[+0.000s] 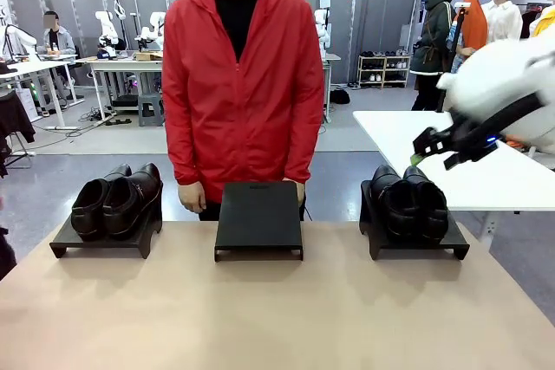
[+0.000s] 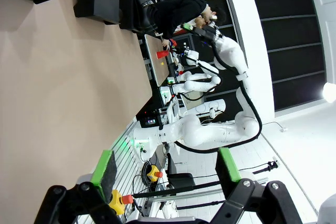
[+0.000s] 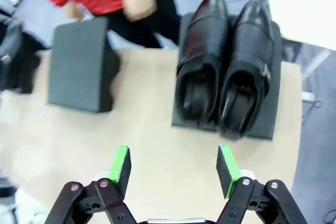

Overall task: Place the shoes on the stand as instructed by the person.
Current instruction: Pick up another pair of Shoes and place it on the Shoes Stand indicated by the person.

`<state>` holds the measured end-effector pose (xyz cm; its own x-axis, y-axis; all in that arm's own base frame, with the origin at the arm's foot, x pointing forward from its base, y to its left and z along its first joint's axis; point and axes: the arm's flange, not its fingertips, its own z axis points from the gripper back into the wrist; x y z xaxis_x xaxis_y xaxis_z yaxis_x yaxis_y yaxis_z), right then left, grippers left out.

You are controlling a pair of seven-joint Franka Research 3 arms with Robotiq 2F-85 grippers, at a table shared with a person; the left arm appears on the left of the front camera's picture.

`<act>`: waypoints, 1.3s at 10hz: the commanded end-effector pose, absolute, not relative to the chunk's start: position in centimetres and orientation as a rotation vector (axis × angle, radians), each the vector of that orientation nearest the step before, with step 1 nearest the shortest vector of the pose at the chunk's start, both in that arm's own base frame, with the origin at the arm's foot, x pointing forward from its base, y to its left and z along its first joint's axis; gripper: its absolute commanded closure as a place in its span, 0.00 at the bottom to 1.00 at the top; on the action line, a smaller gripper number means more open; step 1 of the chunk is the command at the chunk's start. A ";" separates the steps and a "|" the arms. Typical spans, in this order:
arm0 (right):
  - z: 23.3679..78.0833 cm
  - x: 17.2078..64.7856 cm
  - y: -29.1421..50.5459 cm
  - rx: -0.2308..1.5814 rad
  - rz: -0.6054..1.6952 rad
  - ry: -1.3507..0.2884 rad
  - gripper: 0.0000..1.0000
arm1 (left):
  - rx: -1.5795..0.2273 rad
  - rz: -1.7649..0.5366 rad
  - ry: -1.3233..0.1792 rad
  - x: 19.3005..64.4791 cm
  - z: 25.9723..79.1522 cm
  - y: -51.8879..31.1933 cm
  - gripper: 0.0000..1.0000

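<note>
So the desk (image 1: 277, 318) has three black stands in a row. The left stand (image 1: 104, 238) carries one pair of shoes (image 1: 117, 199), the right stand (image 1: 414, 240) carries the other pair (image 1: 409, 201), and the middle stand (image 1: 259, 218) sits bare, right in front of the person (image 1: 241, 84). The person's hands hang just behind that middle stand, one at each far corner; I can't see any clear pointing gesture.

The right gripper (image 3: 173, 169) hovers above the desk with its jaws spread wide and nothing between the green pads (image 3: 122, 163). From its wrist camera it looks down on the right pair, heels toward it, toes pointing to the far side. In the front view the right arm (image 1: 507, 93) sits up high, well above those shoes.

The left gripper (image 2: 165, 169) is off to the side, also wide open and empty, pads looking along the desk edge.

My read: the right gripper is pulling away empty from the right pair. Nothing held now. Next move probably takes the right arm back out of the front view, leaving both shoes on the right stand and the middle stand bare.
</note>
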<state>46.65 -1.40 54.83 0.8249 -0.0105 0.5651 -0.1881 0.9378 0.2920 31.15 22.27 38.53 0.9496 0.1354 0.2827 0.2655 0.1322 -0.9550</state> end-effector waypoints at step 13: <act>39.4 26.0 -20.3 1.297 0.087 -0.436 0.18 | -1.422 -0.105 -0.337 30.8 38.6 22.1 0.03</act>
<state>25.30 -20.28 39.44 0.9189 -0.1925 0.3444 -0.2778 0.3044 0.9112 31.13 22.28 38.52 0.9496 0.1361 0.2824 0.2651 0.1324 -0.9551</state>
